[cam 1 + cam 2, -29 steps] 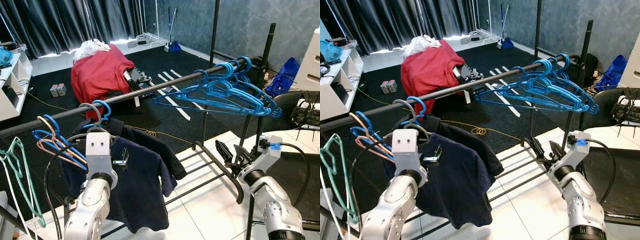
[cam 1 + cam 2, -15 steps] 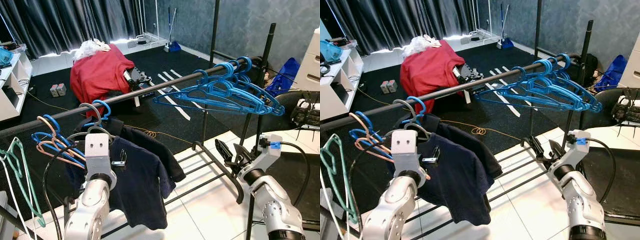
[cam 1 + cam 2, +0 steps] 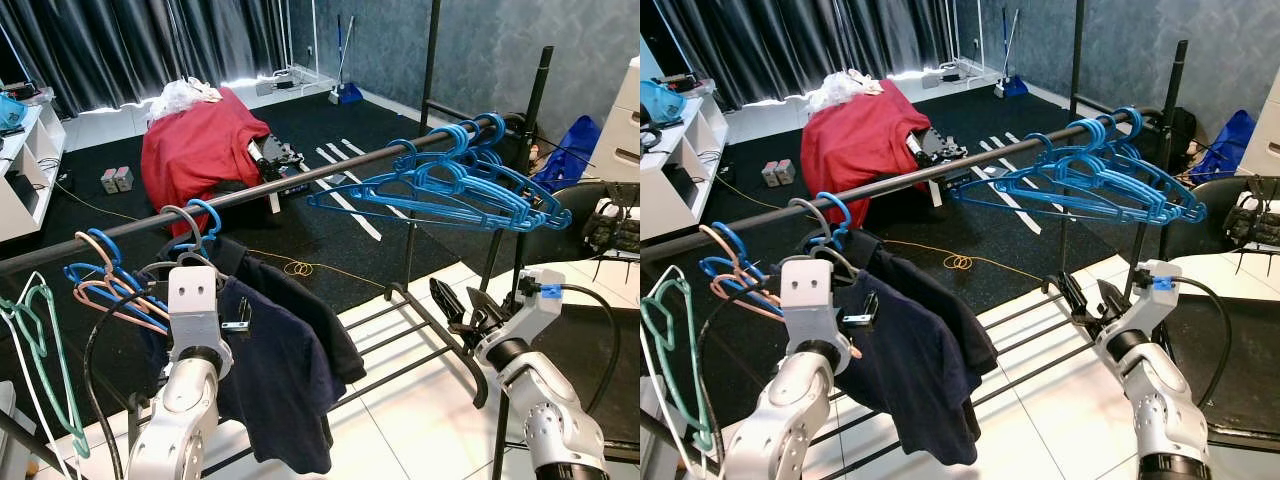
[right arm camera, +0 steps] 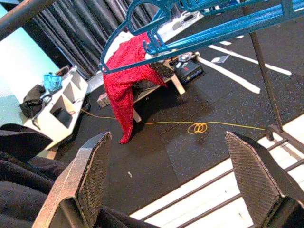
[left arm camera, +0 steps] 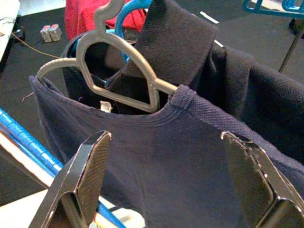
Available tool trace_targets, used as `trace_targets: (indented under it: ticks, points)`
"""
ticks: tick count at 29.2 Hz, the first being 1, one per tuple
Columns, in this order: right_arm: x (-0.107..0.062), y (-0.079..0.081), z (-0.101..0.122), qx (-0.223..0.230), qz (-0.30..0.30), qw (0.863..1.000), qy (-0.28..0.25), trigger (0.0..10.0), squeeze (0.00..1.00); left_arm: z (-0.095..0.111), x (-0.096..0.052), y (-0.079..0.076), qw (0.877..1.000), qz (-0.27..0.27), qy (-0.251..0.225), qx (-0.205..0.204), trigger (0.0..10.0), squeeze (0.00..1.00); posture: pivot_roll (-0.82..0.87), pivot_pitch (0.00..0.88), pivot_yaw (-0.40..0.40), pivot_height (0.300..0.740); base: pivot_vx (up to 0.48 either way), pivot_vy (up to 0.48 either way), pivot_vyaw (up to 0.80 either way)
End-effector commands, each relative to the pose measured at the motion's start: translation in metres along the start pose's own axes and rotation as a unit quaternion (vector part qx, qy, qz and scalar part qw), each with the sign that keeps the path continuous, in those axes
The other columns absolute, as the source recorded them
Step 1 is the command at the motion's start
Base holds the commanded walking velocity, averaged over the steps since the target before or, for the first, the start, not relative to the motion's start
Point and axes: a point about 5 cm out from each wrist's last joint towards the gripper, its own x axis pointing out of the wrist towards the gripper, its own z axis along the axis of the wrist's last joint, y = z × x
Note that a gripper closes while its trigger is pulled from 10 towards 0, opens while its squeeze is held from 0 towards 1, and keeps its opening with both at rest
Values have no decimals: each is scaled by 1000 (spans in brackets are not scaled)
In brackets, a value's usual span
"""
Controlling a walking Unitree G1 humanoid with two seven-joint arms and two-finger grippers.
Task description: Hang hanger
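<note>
A dark horizontal rail (image 3: pixel 300 180) ran across the scene, carried by a black clothes rack (image 3: pixel 425 330) standing where white floor tiles met black carpet. The grey hanger (image 5: pixel 102 71) hung by its hook on the rail, next to a blue hook, and it carried a navy shirt (image 3: pixel 285 370) that draped down below the rail. The left gripper (image 5: pixel 166 180) sat just in front of that shirt, below the collar; its fingers (image 5: pixel 92 168) were spread wide apart with the fabric between them but not pinched, and they held nothing. The left arm (image 3: pixel 185 400) rose from below toward the garment.

To the robot's left on the same rail hung a small bunch of blue and tan hangers (image 3: pixel 105 285) and a green hanger (image 3: pixel 40 340). Toward the right end of the rail, a cluster of blue hangers (image 3: pixel 450 185) hung empty.

The right gripper (image 3: pixel 462 310) hovered high above the rack's lower bars, well apart from the shirt, its fingers (image 4: pixel 92 166) open and empty.

Farther back on the carpet, a red cloth (image 3: pixel 195 140) covered some object near dark curtains (image 3: pixel 150 40).
</note>
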Motion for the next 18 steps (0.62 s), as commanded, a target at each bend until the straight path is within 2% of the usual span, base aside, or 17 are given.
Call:
trace_targets:
  ticks: [1, 4, 13, 16, 17, 18]
  points:
    - [2, 6, -3, 8, 7, 1000, 1, 10000, 0, -2, 1, -6, 1000, -6, 4, -4, 10000, 0, -53, 0, 91, 740, 0, 0, 0]
    - [1, 6, -3, 10, 7, 1000, -1, 10000, 0, 1, 2, -11, 1000, -16, 0, -8, 10000, 0, -56, 0, 92, 740, 0, 0, 0]
    - [-2, 5, -1, 12, 6, 1000, 0, 10000, 0, 1, 2, -12, 1000, -19, 2, -15, 10000, 0, -65, 0, 83, 740, 0, 0, 0]
    - [-2, -5, 4, 75, -14, 997, -21, 10000, 0, 8, 4, -20, 995, -39, -1, -91, 10000, 0, -87, 0, 71, 740, 0, 0, 0]
    - [-3, -6, 4, 82, -14, 996, -21, 10000, 0, 10, 5, -21, 996, -42, -9, -79, 10000, 0, -89, 0, 70, 740, 0, 0, 0]
    - [-2, -5, 4, 69, -9, 997, -15, 10000, 0, 8, 5, -23, 997, -43, -7, -67, 10000, 0, -90, 0, 68, 740, 0, 0, 0]
